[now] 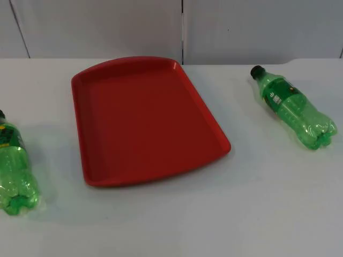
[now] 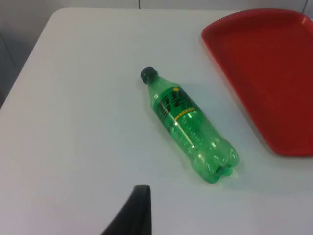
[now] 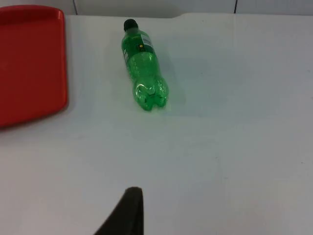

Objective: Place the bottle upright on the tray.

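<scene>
top view: a red tray (image 1: 150, 120) sits on the white surface (image 1: 268, 203) with a green plastic bottle on either side, both lying down and apart from it. the right bottle (image 1: 292, 105) runs diagonally, black cap toward the grey wall (image 1: 107, 27) and the tray, base toward the near right; its label carries a small white mark too small to read. the left bottle (image 1: 13, 163) is cut by the picture's edge, base toward the near side. left wrist view: that bottle shows whole — black cap, green-and-yellow label with print that can't be read, long axis slanting from cap to lobed base, the tray's rim near it. one black fingertip (image 2: 134, 213) of the left hand stands over bare surface; i cannot tell how far the hand is open. right wrist view: the right bottle lies beside the tray's corner, cap away from the right hand's fingertip (image 3: 128, 213) — its opening cannot be told either.
</scene>
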Controlling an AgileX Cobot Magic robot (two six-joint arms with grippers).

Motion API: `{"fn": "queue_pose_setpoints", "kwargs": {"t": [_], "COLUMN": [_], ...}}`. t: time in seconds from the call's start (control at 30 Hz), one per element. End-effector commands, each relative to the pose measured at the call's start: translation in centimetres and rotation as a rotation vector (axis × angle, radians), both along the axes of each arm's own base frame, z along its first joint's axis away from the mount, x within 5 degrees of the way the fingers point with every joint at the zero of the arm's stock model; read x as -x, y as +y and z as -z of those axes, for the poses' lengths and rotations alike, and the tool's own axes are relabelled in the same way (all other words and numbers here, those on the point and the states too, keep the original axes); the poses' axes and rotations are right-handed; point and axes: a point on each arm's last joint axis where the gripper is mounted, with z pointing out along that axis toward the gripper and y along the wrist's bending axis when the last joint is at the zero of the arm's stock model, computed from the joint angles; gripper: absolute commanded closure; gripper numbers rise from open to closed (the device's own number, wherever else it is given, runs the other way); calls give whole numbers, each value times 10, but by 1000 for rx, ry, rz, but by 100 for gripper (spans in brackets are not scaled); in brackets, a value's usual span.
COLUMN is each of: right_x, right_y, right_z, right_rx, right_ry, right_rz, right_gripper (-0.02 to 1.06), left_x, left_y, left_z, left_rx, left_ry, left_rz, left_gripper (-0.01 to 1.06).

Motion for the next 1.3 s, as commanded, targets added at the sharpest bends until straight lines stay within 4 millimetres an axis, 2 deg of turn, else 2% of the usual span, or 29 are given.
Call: {"fn": "queue_pose_setpoints", "kwargs": {"t": [0.0, 0.17, 0.33, 0.5, 0.53, 0.63, 0.8, 0.83, 0.97, 1.27], "right_x": [0, 0, 0, 0, 0, 0, 0, 0, 0, 0], "right_y": [0, 0, 0, 0, 0, 0, 0, 0, 0, 0], "right_z": [0, 0, 0, 0, 0, 0, 0, 0, 0, 0], "right_rx": [-6, -6, -6, -6, -6, -6, -6, -6, -6, -6], "right_ry": [-6, -6, -6, -6, -6, -6, -6, -6, -6, -6], "right_rz": [8, 8, 8, 8, 8, 8, 8, 8, 8, 8], "right_gripper": [-1, -1, -1, -1, -1, -1, -1, -1, -1, -1], "left_x": [1, 2, -11, -36, -36, -57, -82, -82, -105, -137], "left_y": [-2, -2, -2, -1, -1, -2, 0, 0, 3, 7], "left_z": [-6, -18, -30, -39, -39, -41, -39, -39, -35, -35], "left_rx": [17, 20, 31, 58, 58, 103, 123, 123, 130, 134], "left_ry": [-45, -81, -26, 55, 55, 88, 125, 125, 158, 224], "left_rz": [18, 21, 23, 28, 28, 36, 27, 27, 13, 4], "left_gripper": [0, 0, 0, 0, 0, 0, 0, 0, 0, 0]}}
